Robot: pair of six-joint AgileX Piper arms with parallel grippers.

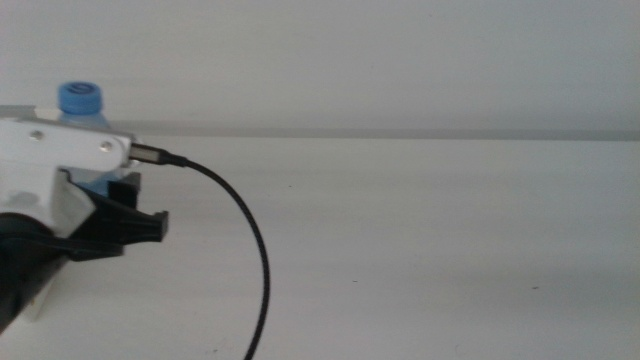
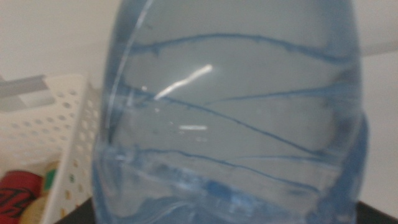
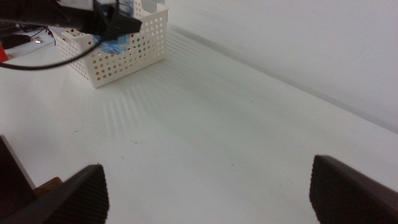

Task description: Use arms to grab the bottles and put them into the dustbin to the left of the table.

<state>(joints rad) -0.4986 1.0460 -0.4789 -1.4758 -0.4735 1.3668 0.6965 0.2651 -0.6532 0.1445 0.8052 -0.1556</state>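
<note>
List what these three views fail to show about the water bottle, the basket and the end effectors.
- Water bottle: fills the left wrist view and hides the left end effector's jaws; in the middle view the left end effector covers much of its body.
- White basket: cut off in both wrist views, mostly hidden in the middle view; its contents show only partly.
- Right end effector: open over the table, outside the middle view.
</note>
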